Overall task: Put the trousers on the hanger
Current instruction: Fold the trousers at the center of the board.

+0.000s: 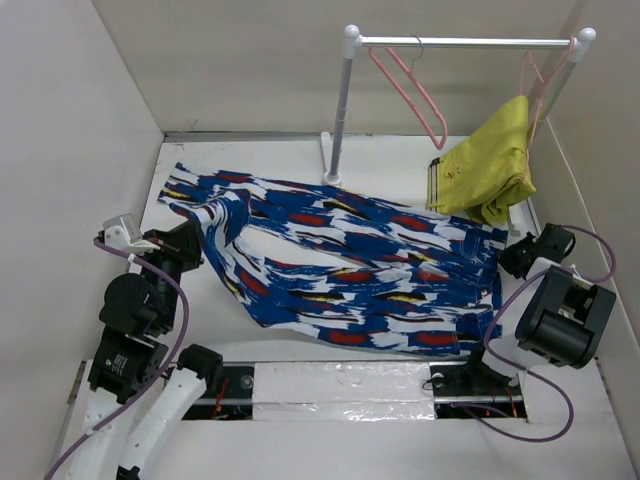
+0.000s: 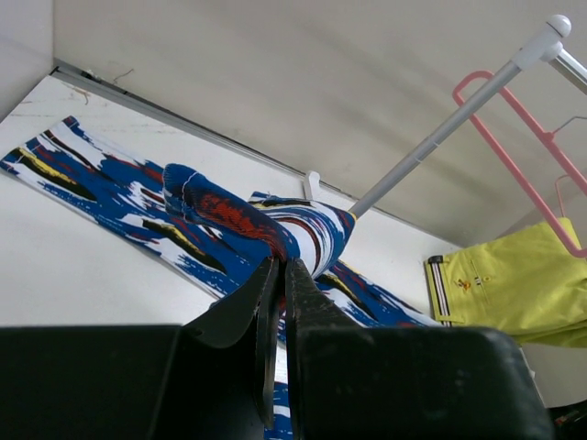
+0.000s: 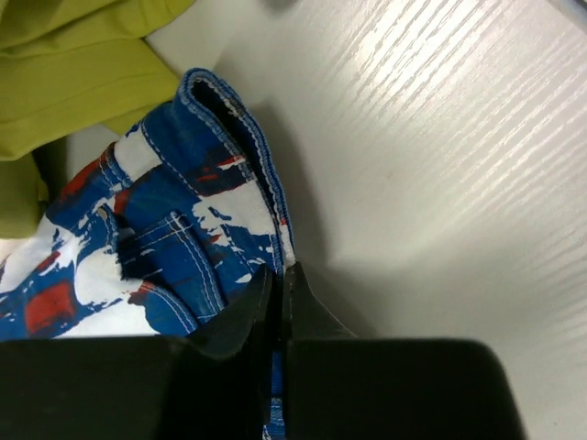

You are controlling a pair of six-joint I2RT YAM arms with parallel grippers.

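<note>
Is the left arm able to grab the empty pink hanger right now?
Probably not yet. The left hand is shut on the trousers, so it is busy. The hanger hangs from the rail at the far side, well away from that hand.

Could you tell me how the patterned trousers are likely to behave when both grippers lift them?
Probably floppy: the trousers bunch into a raised fold at the left gripper. Likely to sag between holds, since the thin fabric lies flat and creased. The doubled stitched edge at the right gripper looks thicker, so may slip less.
</note>
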